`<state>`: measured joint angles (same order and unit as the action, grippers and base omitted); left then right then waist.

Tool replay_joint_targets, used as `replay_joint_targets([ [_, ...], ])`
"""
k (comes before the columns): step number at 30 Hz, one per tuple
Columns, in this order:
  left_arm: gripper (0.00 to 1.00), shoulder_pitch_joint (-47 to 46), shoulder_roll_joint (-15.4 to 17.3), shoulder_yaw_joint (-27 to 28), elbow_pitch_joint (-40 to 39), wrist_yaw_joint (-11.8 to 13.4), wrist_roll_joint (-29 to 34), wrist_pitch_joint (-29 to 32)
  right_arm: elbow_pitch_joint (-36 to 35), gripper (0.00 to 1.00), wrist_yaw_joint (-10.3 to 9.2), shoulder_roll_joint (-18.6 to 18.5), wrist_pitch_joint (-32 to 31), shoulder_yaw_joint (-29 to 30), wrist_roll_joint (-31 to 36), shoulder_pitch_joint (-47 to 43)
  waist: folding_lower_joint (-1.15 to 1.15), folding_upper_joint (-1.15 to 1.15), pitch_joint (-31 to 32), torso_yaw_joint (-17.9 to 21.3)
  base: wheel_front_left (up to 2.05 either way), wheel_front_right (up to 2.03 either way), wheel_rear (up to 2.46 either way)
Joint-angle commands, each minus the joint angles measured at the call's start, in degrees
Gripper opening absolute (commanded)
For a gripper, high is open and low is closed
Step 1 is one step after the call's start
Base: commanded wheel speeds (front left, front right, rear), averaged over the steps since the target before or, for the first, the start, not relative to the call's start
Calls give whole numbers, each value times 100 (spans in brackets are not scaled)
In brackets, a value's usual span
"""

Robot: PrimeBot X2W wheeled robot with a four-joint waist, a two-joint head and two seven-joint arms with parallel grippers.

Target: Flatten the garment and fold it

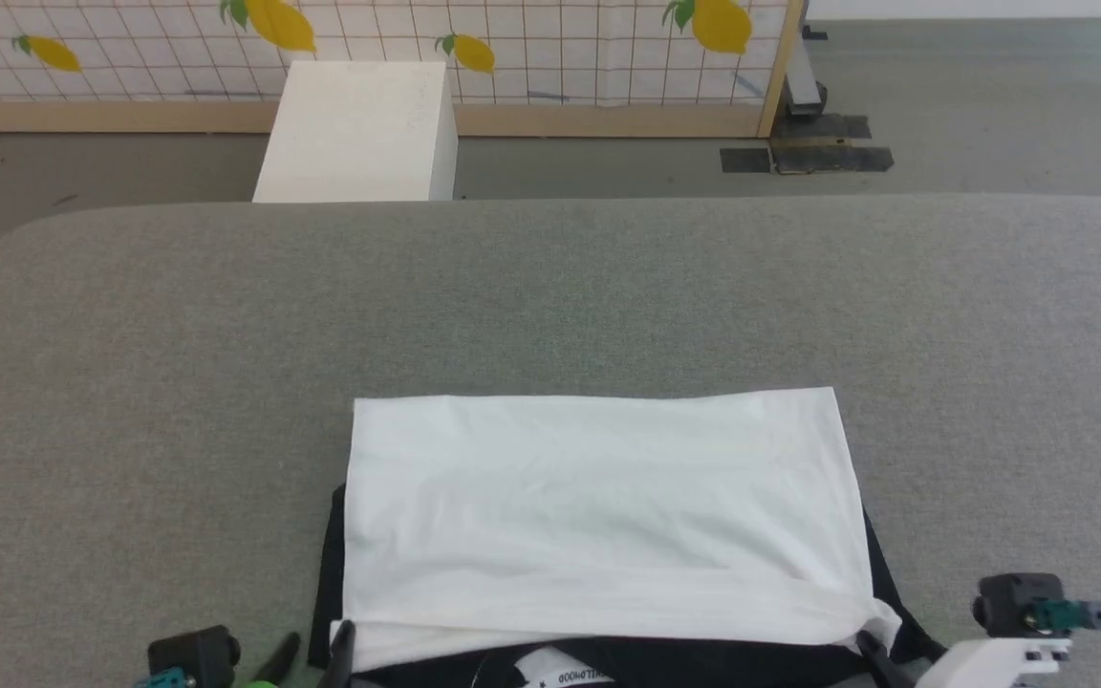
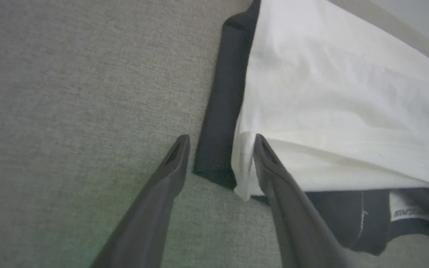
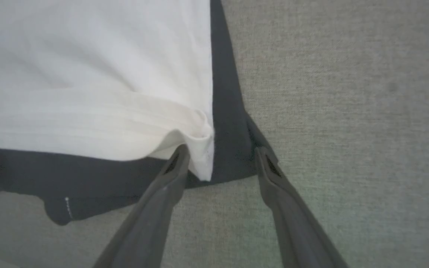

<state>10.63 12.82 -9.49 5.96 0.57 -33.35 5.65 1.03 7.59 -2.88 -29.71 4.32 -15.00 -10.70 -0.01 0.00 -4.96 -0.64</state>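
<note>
The garment lies folded into a white rectangle on the near middle of the grey table. Black sleeve fabric sticks out along its left, right and near edges, and a lettered neck tape shows at the near edge. My left gripper is at the garment's near left corner. In the left wrist view it stands open, with the black sleeve edge and the white hem corner lying between its fingers. My right gripper is at the near right corner. It is also open, astride the white hem corner and black cloth.
A white box stands on the floor just beyond the table's far edge. Behind it is a lemon-print grid screen in a wooden frame. Bare grey table surface stretches to the left, right and far side of the garment.
</note>
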Motion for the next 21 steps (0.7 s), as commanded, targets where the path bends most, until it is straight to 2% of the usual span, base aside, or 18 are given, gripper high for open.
replay_joint_targets([
  [1, 100, 20, 10, 67, -23, 15, 21, -117, -65, 100, -10, 0, 76, 64, -44, -107, 1, 0, 61, -44, 0, 0, 0],
  [5, 100, -64, 49, 162, -128, 24, 160, -547, -361, 100, -10, 0, 359, 225, -148, -167, 1, 0, 151, -98, 0, 0, 0],
  [11, 100, -411, 58, 186, -181, 75, 518, -1252, -664, 100, -10, 0, 1127, 305, -378, 49, 1, 0, 234, -147, 0, 0, 0],
  [16, 100, -899, 60, 158, -48, 130, 881, -1782, -268, 100, -10, 0, 1543, 250, -384, 354, 1, 0, 270, -174, 0, 0, 0],
  [21, 100, -1443, 4, 130, 212, 145, 1228, -2012, 441, 100, -10, 0, 1492, 233, -470, 746, 1, 0, 253, -182, 0, 0, 0],
])
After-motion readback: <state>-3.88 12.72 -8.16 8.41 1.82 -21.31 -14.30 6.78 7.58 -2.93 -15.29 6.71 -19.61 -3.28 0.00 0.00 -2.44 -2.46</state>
